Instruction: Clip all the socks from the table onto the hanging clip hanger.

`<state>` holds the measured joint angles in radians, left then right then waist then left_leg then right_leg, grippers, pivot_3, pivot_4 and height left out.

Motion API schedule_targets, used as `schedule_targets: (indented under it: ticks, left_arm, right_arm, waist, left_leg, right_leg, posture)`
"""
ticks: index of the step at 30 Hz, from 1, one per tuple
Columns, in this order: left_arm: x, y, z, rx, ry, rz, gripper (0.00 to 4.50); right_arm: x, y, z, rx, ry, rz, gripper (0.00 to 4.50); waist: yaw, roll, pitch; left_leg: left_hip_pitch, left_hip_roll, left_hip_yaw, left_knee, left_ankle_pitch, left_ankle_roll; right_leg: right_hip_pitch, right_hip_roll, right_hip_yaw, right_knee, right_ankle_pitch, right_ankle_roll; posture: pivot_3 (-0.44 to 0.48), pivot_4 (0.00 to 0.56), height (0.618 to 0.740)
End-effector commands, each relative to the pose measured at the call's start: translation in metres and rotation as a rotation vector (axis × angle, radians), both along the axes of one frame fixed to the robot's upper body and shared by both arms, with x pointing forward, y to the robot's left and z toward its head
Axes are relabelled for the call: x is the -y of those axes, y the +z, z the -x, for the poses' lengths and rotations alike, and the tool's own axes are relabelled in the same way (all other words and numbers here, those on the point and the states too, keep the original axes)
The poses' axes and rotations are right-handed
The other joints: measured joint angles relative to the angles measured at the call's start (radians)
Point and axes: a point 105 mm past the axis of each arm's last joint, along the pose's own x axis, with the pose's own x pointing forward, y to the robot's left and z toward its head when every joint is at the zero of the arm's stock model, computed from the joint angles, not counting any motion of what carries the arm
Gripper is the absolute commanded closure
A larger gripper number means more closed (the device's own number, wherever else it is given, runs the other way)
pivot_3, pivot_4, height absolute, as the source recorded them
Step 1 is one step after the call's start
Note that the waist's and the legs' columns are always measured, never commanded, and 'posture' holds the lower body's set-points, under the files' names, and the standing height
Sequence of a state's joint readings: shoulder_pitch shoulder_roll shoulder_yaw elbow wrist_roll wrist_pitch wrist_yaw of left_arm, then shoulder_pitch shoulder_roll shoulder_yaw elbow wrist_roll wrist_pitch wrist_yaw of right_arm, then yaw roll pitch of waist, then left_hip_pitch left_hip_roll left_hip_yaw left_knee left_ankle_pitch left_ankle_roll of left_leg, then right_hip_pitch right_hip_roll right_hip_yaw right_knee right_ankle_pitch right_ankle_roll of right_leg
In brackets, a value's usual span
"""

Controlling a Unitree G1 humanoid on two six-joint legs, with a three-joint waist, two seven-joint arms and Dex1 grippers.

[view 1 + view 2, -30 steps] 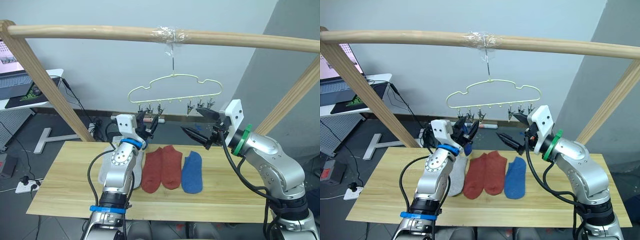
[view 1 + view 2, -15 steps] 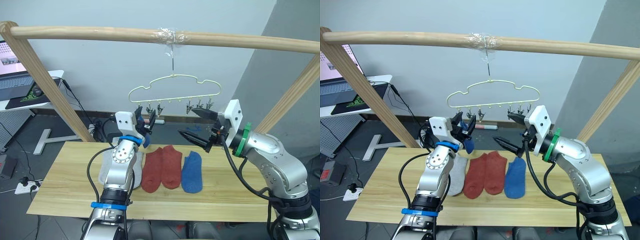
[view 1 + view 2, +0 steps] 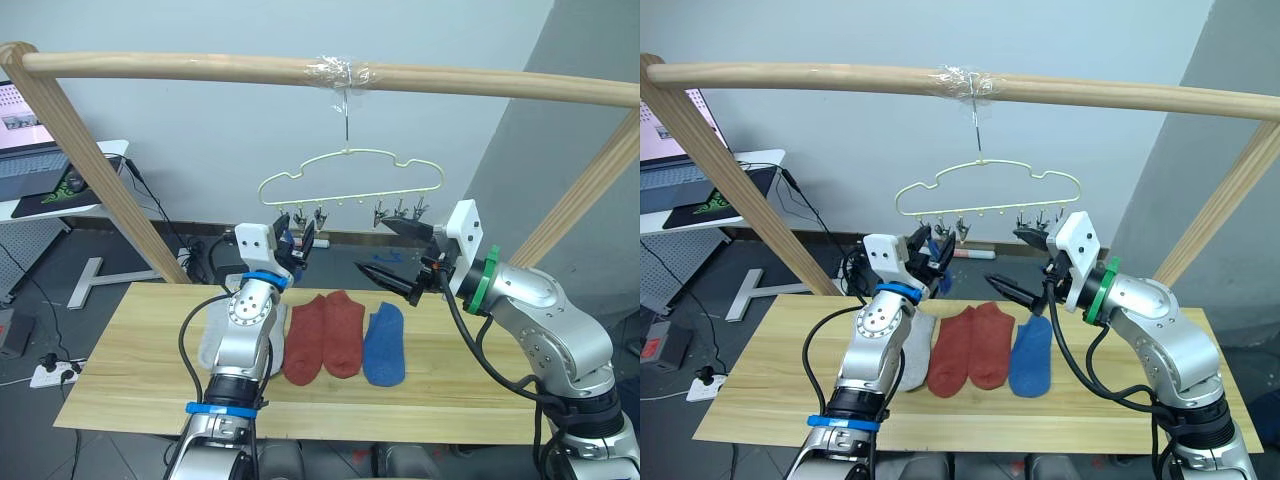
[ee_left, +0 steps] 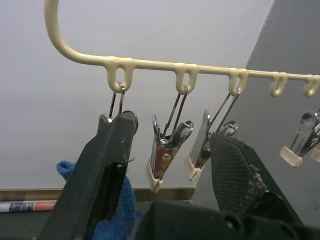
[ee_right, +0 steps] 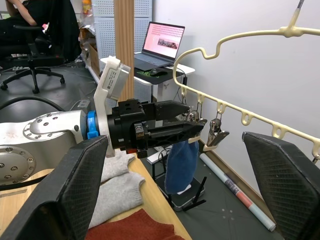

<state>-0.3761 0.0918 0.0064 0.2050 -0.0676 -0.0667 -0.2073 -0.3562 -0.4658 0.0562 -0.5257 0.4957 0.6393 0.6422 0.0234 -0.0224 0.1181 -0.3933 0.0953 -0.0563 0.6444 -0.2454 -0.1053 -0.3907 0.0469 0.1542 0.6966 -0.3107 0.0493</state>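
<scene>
A plain pale wall stands behind a thick wooden bar [image 3: 300,70], and below it lies the plank surface [image 3: 130,380]. From the bar hangs the hanger [image 3: 350,172], its row of clips [image 3: 300,217] running side to side above the far edge of the surface.

On the surface lie grey socks [image 3: 215,345] partly behind the left arm, two red socks [image 3: 325,335] side by side, and one blue sock [image 3: 384,345], all with their long axis pointing away from the robot.

The second blue sock [image 5: 181,167] hangs toe-down at the hanger's left end, its top at the end clip and against one finger of the left claw [image 3: 294,243]. That claw is spread, its fingers straddling the first few clips; whether the clip alone bears the sock cannot be told.

The right claw [image 3: 397,258] is spread wide and empty, level with the clips and just below the hanger's right end, pointing toward the left claw. The blue sock on the surface lies directly beneath it, so the right arm is the nearer one for that sock, and the reach would be straight down.
</scene>
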Motion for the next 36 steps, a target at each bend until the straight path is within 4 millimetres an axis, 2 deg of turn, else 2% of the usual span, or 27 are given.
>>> schedule_targets:
  ticks: [1, 5, 13, 24, 31, 36]
  left_arm:
    - [0.004, 0.012, -0.001, 0.042, -0.013, -0.001, 1.8]
    - [0.006, 0.011, 0.0, 0.035, -0.02, -0.001, 2.63]
    - [0.003, 0.017, 0.002, 0.064, -0.005, 0.0, 2.63]
    - [0.002, 0.011, 0.023, 0.058, -0.016, -0.008, 2.63]
    - [0.011, 0.006, 0.013, 0.025, -0.029, -0.02, 2.63]
    - [0.009, 0.011, 0.004, 0.041, -0.007, -0.024, 2.63]
  right_arm:
    - [0.0, 0.016, 0.003, 0.058, 0.008, -0.028, 0.0]
    - [0.001, 0.017, 0.003, 0.056, 0.002, -0.034, 0.0]
    - [0.002, 0.016, 0.003, 0.051, -0.002, -0.037, 0.0]
    - [0.002, 0.015, 0.003, 0.051, -0.004, -0.035, 0.0]
    - [0.0, 0.016, 0.004, 0.051, 0.003, -0.036, 0.0]
    - [0.001, 0.017, 0.003, 0.057, -0.001, -0.035, 0.0]
  waist:
    - [0.0, 0.0, 0.0]
    - [0.0, 0.0, 0.0]
    - [0.0, 0.0, 0.0]
    - [0.0, 0.0, 0.0]
    - [0.0, 0.0, 0.0]
    - [-0.001, 0.0, 0.0]
  left_leg:
    - [0.0, 0.0, 0.0, 0.0, 0.0, 0.0]
    - [0.0, 0.0, 0.0, 0.0, 0.0, 0.0]
    - [0.0, 0.0, 0.0, 0.0, 0.0, 0.0]
    - [0.0, 0.0, 0.0, 0.0, 0.0, 0.0]
    - [0.0, 0.0, 0.0, 0.0, 0.0, 0.0]
    - [0.0, 0.0, 0.0, 0.0, 0.0, 0.0]
  right_leg:
    - [0.0, 0.0, 0.0, 0.0, 0.0, 0.0]
    - [0.0, 0.0, 0.0, 0.0, 0.0, 0.0]
    - [0.0, 0.0, 0.0, 0.0, 0.0, 0.0]
    - [0.0, 0.0, 0.0, 0.0, 0.0, 0.0]
    - [0.0, 0.0, 0.0, 0.0, 0.0, 0.0]
    - [0.0, 0.0, 0.0, -0.001, 0.0, 0.0]
  posture:
    - [0.076, 0.08, 0.74]
    - [0.073, 0.081, 0.74]
    - [0.074, 0.08, 0.74]
    - [0.073, 0.077, 0.74]
    - [0.07, 0.078, 0.74]
    - [0.062, 0.078, 0.74]
